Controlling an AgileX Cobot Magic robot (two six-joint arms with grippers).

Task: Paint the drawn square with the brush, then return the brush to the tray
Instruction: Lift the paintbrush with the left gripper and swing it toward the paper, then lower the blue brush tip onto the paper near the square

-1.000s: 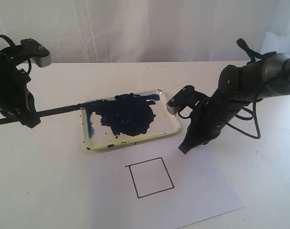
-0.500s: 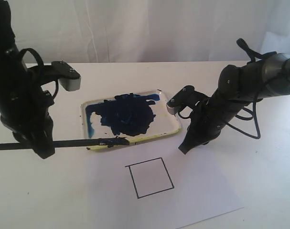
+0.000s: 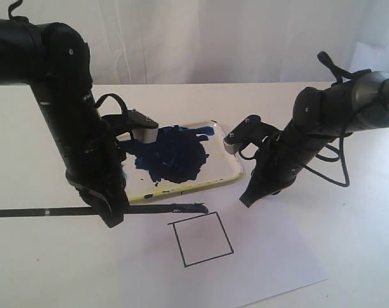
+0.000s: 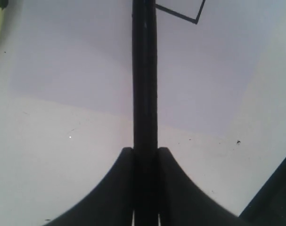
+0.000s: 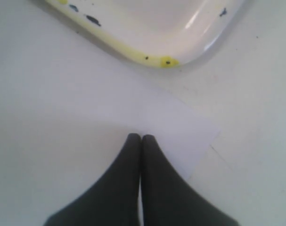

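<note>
My left gripper (image 3: 109,215) is shut on the brush (image 3: 149,208), a long black stick held level above the table. Its dark bristle tip (image 3: 195,208) hangs near the upper right corner of the drawn square (image 3: 202,239), whose inside is white. In the left wrist view the brush (image 4: 144,75) runs straight out from my left gripper (image 4: 145,153) toward a corner of the square (image 4: 180,12). The tray (image 3: 225,168) with its dark-blue blot lies behind the square. My right gripper (image 3: 246,200) is shut and empty, its tips above the paper near the tray's corner (image 5: 167,61).
A white paper sheet (image 3: 264,263) carries the square and lies on the white table. The left arm (image 3: 85,141) partly covers the tray's left end. A white curtain hangs behind the table.
My left arm has swung right and forward with the brush, carrying its tip from over the tray to near the square's upper right corner. The right arm has not moved.
</note>
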